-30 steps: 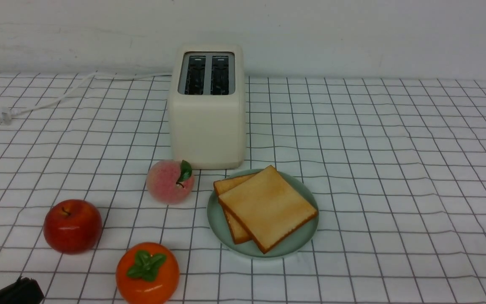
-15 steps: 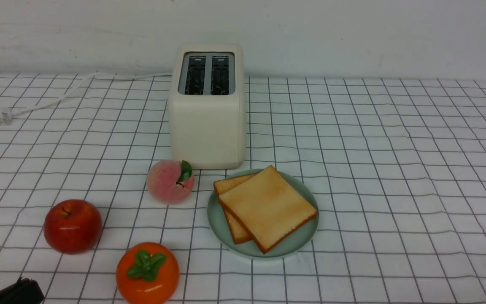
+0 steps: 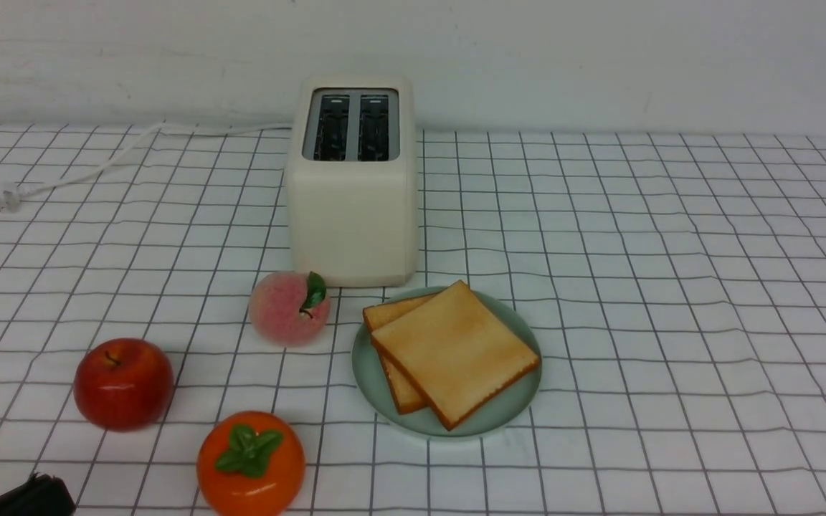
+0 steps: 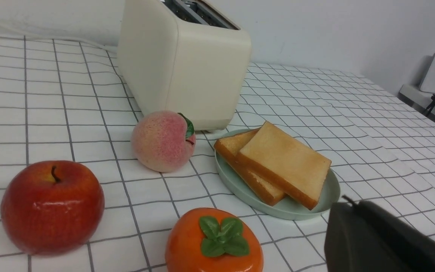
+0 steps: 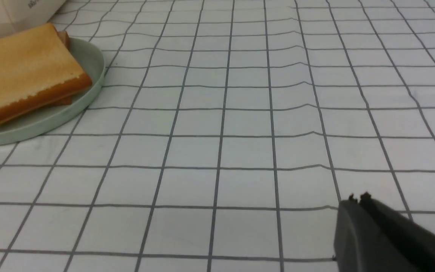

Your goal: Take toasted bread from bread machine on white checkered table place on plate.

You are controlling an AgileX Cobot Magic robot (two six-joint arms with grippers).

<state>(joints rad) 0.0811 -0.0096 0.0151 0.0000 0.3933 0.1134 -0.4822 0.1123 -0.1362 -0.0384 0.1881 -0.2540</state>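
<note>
Both slices of toasted bread [image 3: 454, 352] lie stacked on the plate [image 3: 510, 406], the upper one skewed over the lower, and both slots of the bread machine [image 3: 353, 183] look empty, so the task reads as essentially finished; what is left appears to be only parking the arms. The plate sits on the table [image 3: 671, 287] just in front of the bread machine's right front corner, close to it but whether they touch cannot be told. A peach [image 3: 289, 308] stands just beside the plate on its left, with a red apple [image 3: 123, 383] and an orange persimmon [image 3: 251, 463] nearer the robot.

The left gripper [image 4: 347, 206] shows only as a dark tip at the lower left corner of the front view; in its wrist view its fingers look pressed together and hold nothing, hovering high above the table, well away from the plate and the bread. The right gripper [image 5: 358, 199] is absent from the front view; its wrist view shows its fingers closed and empty over bare cloth, well apart from the plate, to its right. Any further move calls only for clearing away without nudging the plate or the fruit
</note>
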